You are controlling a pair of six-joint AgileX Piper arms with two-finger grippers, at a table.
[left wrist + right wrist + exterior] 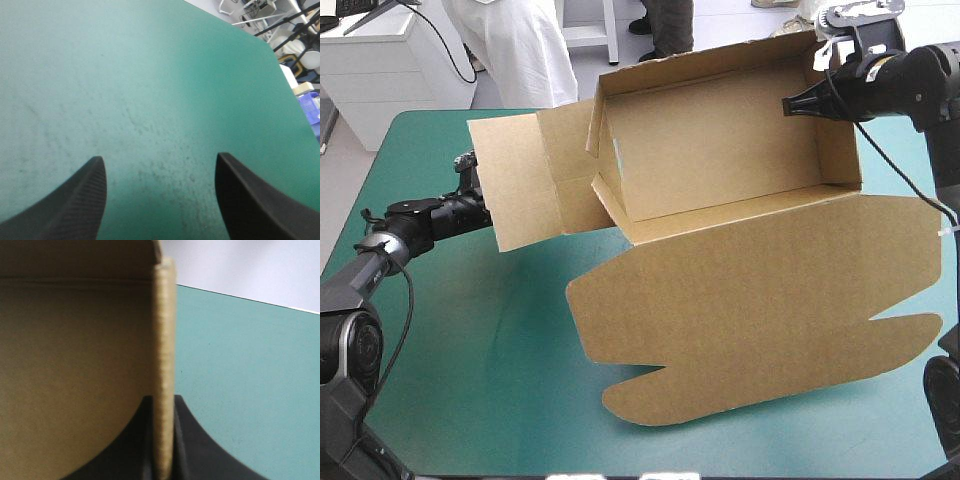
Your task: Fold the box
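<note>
Teal-green cover (470, 400), one brown box (720, 170).

The table (470, 400), under its teal-green cover (430, 150), carries the brown box (720, 170), whose flaps stand wide open.

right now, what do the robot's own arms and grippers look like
The left arm and right arm are black, built of rounded tubular segments. The left one shows a silvery ring at one joint. The left gripper and right gripper each have two broad black fingers, curved like fins, with a fine woven-looking texture.
</note>
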